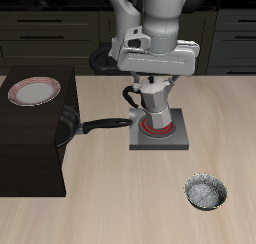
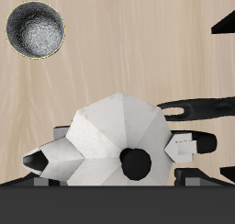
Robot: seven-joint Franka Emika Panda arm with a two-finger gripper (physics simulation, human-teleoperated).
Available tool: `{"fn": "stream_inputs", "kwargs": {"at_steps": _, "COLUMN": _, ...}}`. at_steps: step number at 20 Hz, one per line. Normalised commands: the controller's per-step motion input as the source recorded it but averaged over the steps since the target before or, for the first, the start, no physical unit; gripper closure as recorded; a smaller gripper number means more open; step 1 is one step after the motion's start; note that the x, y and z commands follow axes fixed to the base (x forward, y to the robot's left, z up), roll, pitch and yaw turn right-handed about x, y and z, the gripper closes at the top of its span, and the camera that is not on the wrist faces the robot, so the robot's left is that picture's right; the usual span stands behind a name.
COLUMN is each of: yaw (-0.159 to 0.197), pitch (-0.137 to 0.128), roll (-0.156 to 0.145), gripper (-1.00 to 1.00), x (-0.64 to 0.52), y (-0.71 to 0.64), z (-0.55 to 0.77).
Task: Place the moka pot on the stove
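Note:
The silver faceted moka pot (image 1: 150, 98) hangs upright in my gripper (image 1: 151, 82), its base right over the red spiral coil of the grey stove (image 1: 160, 129). I cannot tell whether the base touches the coil. The gripper is shut on the pot's upper part. In the wrist view the moka pot (image 2: 110, 140) fills the lower middle of the frame from above, with its black lid knob and its black side handle (image 2: 195, 141) showing. The pot hides the stove in that view.
A black frying pan (image 1: 70, 126) lies beside the stove, its handle (image 1: 106, 123) pointing at the stove's edge. A plate (image 1: 35, 91) sits on a black box (image 1: 30, 158). A crinkled metallic bowl (image 1: 206, 192) (image 2: 35, 28) stands near the table's front edge.

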Motion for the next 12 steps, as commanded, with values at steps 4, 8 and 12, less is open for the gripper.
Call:
{"fn": "stream_inputs", "kwargs": {"at_steps": 4, "yaw": 0.002, "pitch": 0.004, "roll": 0.020, "gripper": 1.00, "x": -0.26, "y": 0.04, "z": -0.08}}
{"fn": "stream_inputs", "kwargs": {"at_steps": 8, "yaw": 0.005, "pitch": -0.007, "roll": -0.002, "gripper": 1.00, "x": -0.21, "y": -0.01, "z": -0.05}}
{"fn": "stream_inputs", "kwargs": {"at_steps": 12, "yaw": -0.013, "pitch": -0.003, "roll": 0.010, "gripper": 1.00, "x": -0.18, "y": 0.07, "z": -0.06}}
